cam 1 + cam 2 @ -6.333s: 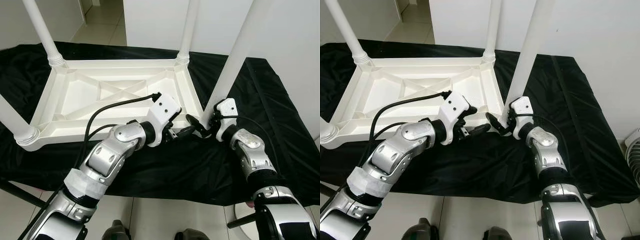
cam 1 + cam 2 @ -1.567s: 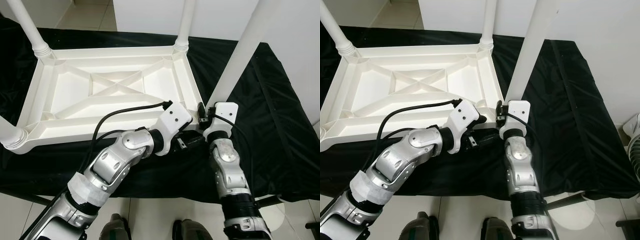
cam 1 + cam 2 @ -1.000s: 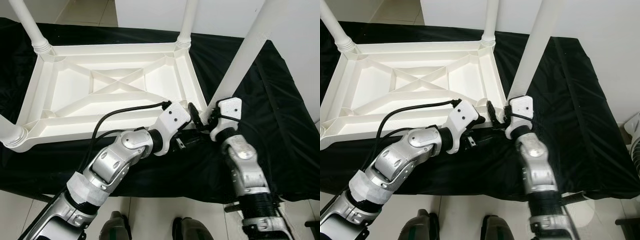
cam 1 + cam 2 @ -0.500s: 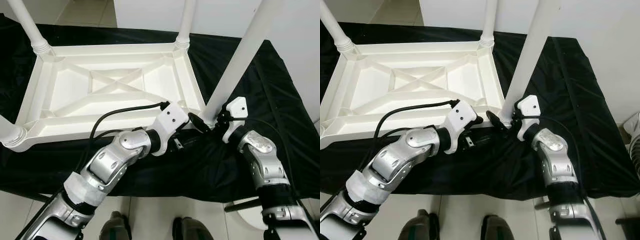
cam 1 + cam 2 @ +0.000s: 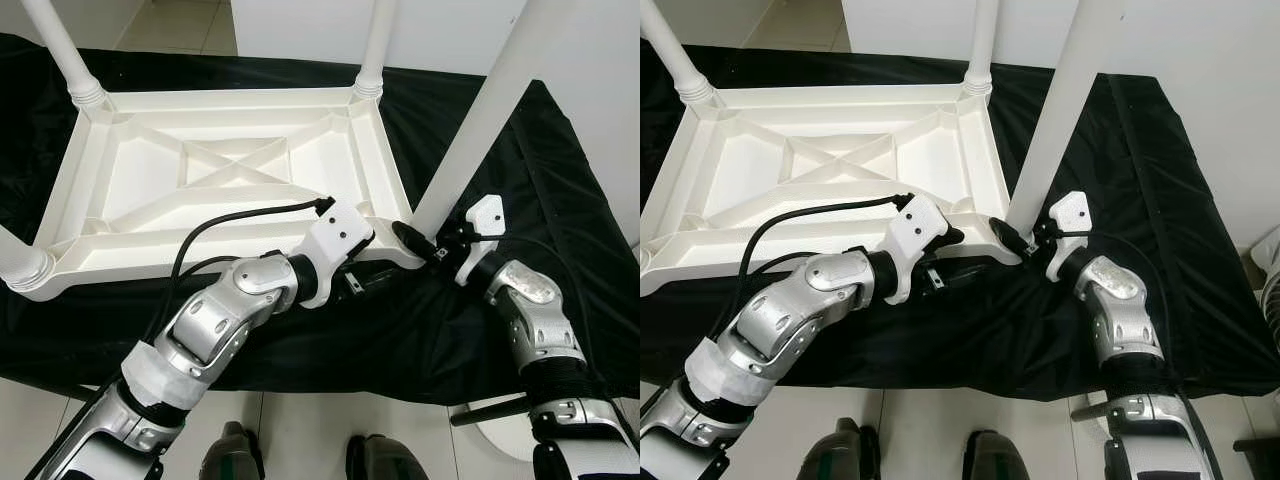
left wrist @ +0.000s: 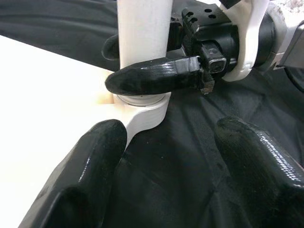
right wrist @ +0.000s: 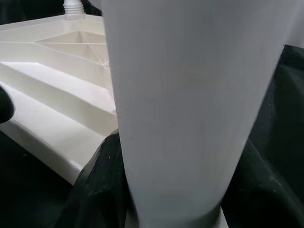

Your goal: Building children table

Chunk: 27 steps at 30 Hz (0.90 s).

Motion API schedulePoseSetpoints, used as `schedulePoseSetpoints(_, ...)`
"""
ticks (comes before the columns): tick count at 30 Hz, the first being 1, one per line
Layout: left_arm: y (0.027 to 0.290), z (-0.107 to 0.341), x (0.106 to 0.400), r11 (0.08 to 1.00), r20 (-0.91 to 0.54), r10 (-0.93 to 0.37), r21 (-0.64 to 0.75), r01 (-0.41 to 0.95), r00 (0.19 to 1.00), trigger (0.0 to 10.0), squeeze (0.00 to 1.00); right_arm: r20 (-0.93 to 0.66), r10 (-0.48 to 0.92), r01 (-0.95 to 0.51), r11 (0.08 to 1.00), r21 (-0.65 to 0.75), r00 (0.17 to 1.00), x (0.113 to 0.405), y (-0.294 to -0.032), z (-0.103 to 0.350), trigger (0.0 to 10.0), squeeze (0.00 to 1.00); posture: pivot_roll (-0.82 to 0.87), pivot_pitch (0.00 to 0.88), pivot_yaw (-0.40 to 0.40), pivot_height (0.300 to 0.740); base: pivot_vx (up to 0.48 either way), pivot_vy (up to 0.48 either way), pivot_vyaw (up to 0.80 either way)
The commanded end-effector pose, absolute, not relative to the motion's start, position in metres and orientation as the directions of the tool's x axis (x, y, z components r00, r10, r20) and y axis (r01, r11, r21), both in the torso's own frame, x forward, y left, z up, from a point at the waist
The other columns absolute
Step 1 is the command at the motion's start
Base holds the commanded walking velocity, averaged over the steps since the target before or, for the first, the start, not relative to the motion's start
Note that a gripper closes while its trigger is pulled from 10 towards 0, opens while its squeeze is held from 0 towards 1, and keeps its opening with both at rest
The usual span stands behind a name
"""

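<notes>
White ribbed table (image 5: 215,185) lies upside down; round legs (image 5: 480,120) upright.

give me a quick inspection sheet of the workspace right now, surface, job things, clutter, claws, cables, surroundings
surface: black cloth covering the work surface, wrinkled near the front edge.
job's things: white table top lying upside down; near-right leg standing in its corner socket; three more legs at the other corners.
clutter: nothing seen.
claws: right claw closed around the base of the near-right leg; left claw open, at the front edge of the table top beside that corner.
cables: black cable looping over the left arm to its wrist; a thinner one along the right forearm.
surroundings: white wall behind, tiled floor below.
</notes>
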State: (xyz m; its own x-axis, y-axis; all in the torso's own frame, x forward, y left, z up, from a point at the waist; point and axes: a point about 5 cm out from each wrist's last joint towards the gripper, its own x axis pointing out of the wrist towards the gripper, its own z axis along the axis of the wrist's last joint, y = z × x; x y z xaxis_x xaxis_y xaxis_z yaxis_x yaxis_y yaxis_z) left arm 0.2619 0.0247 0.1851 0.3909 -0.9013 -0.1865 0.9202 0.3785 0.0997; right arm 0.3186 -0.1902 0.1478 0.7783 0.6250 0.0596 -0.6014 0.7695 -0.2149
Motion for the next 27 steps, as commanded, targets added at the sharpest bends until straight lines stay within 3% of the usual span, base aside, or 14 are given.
schedulePoseSetpoints(1,0.023,0.184,0.256,0.294,-0.193,-0.933,0.073,0.953,0.303,10.0,0.0,0.027,0.603,-0.585,0.783,-0.21,0.797,0.316,-0.19,0.137,0.0,0.0,-0.03,0.104,0.014,0.74,0.0,0.0,0.0)
schedulePoseSetpoints(6,0.022,0.185,0.256,0.295,-0.19,-0.934,0.071,0.953,0.303,10.0,0.0,0.076,0.449,-0.427,0.881,-0.206,0.89,0.318,-0.188,0.138,0.0,0.0,-0.03,0.118,0.024,0.74,0.0,0.0,0.0)
schedulePoseSetpoints(9,0.022,0.186,0.257,0.299,-0.189,-0.933,0.071,0.952,0.307,10.0,0.0,0.09,0.414,-0.391,0.899,-0.195,0.906,0.317,-0.186,0.138,0.0,0.0,-0.03,0.12,0.027,0.74,0.0,0.0,0.0)
schedulePoseSetpoints(12,0.023,0.186,0.258,0.298,-0.19,-0.933,0.076,0.952,0.307,10.0,0.0,0.095,0.282,-0.267,0.952,-0.148,0.955,0.315,-0.178,0.137,0.0,0.0,-0.03,0.12,0.027,0.74,0.0,0.0,0.0)
schedulePoseSetpoints(13,0.023,0.187,0.258,0.3,-0.188,-0.932,0.078,0.951,0.31,10.0,0.0,0.084,0.212,-0.2,0.971,-0.129,0.974,0.314,-0.175,0.135,2.1,0.0,-0.03,0.116,0.029,0.74,0.0,0.0,0.0)
schedulePoseSetpoints(14,0.023,0.188,0.26,0.307,-0.183,-0.931,0.077,0.949,0.316,10.0,0.0,0.07,0.138,-0.129,0.985,-0.115,0.988,0.314,-0.173,0.132,6.2,0.0,-0.03,0.116,0.026,0.74,0.0,0.0,0.0)
schedulePoseSetpoints(15,0.023,0.188,0.26,0.307,-0.183,-0.931,0.077,0.949,0.316,10.0,0.0,0.07,0.138,-0.129,0.985,-0.115,0.988,0.314,-0.173,0.132,6.2,0.0,-0.03,0.116,0.026,0.74,0.0,0.0,0.0)
schedulePoseSetpoints(16,0.023,0.189,0.26,0.313,-0.179,-0.93,0.076,0.947,0.322,10.0,0.0,0.061,0.073,-0.067,0.993,-0.094,0.995,0.313,-0.17,0.13,10.0,0.0,-0.03,0.118,0.028,0.74,0.0,0.0,0.0)
schedulePoseSetpoints(21,0.024,0.191,0.263,0.321,-0.171,-0.928,0.078,0.944,0.33,10.0,0.0,0.054,-0.059,0.062,0.996,-0.057,0.997,0.311,-0.159,0.13,10.0,0.0,-0.03,0.122,0.028,0.74,0.0,0.0,0.0)
schedulePoseSetpoints(27,0.025,0.191,0.263,0.322,-0.172,-0.928,0.077,0.944,0.331,10.0,0.0,0.085,-0.098,0.103,0.993,-0.051,0.991,0.307,-0.149,0.136,10.0,0.0,-0.03,0.118,0.032,0.74,0.0,0.0,0.0)
